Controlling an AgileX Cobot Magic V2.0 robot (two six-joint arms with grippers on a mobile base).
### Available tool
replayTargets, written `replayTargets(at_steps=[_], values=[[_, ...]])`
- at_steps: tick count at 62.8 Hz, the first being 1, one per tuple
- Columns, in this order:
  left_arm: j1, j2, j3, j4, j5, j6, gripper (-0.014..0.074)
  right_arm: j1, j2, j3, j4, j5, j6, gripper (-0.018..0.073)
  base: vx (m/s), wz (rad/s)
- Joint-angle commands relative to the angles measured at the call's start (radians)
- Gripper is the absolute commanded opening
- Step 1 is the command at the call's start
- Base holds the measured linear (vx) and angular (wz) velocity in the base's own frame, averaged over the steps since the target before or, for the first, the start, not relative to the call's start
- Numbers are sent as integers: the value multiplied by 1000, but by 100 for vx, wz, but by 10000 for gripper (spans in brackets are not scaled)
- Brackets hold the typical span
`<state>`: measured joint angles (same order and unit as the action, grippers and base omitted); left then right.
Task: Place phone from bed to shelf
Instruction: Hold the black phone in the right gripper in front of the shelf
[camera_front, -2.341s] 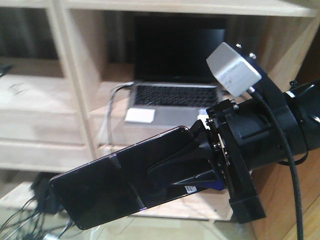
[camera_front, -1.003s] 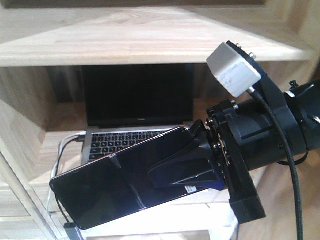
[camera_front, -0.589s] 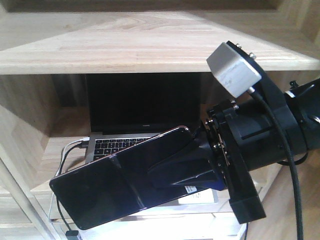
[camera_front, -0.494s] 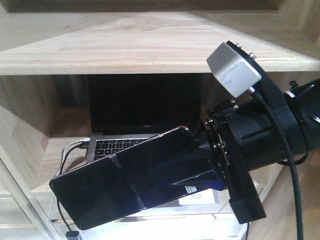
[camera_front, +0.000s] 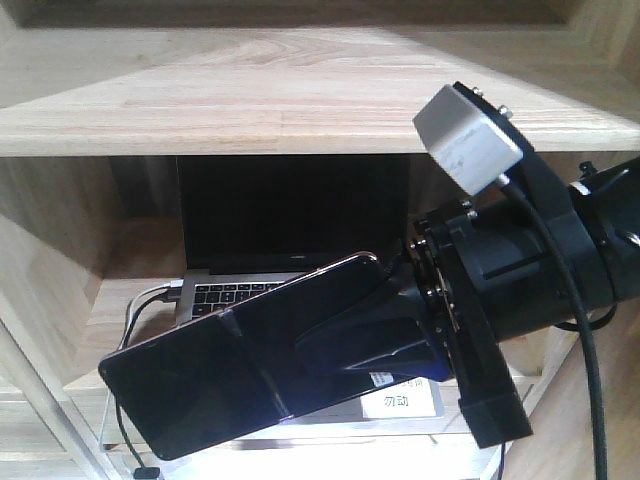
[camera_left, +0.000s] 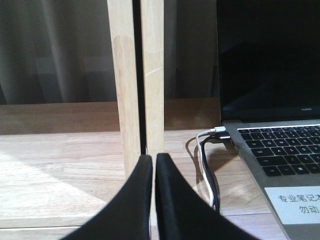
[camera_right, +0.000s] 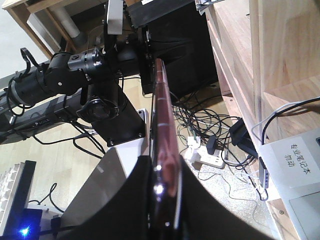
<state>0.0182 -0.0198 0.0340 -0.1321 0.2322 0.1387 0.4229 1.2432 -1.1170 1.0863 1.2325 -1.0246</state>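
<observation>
The black glossy phone (camera_front: 230, 375) with a crease across its middle hangs tilted in the air, and my right gripper (camera_front: 325, 345) is shut on its right end. In the right wrist view the phone (camera_right: 162, 125) shows edge-on with a pinkish rim between the black fingers (camera_right: 137, 200). The thick pale wooden shelf (camera_front: 260, 90) fills the view behind and above the phone. My left gripper (camera_left: 153, 162) is shut with nothing in it, low over a shelf board (camera_left: 60, 170). The bed is out of view.
An open grey laptop (camera_front: 290, 235) with a white label (camera_front: 400, 402) stands in the compartment behind the phone, cables (camera_left: 207, 165) at its left. Twin wooden uprights (camera_left: 136, 75) stand right before the left gripper. Floor cables and a power strip (camera_right: 207, 157) lie beside the shelf unit (camera_right: 280, 45).
The shelf came much closer, then crept slightly right and down in view, uncovering the laptop's white label. The phone stays held the same way in my right gripper.
</observation>
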Motion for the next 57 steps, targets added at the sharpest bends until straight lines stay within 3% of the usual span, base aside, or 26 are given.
replayTargets(at_steps=[1,57], values=[[-3,-5,2,-6,-73,-4,1,-1,-25,-28,94,57,-11,-3,0,0],[-3,-5,2,-6,-73,-4,1,-1,-25,-28,108,57,-9,-4,0,0]])
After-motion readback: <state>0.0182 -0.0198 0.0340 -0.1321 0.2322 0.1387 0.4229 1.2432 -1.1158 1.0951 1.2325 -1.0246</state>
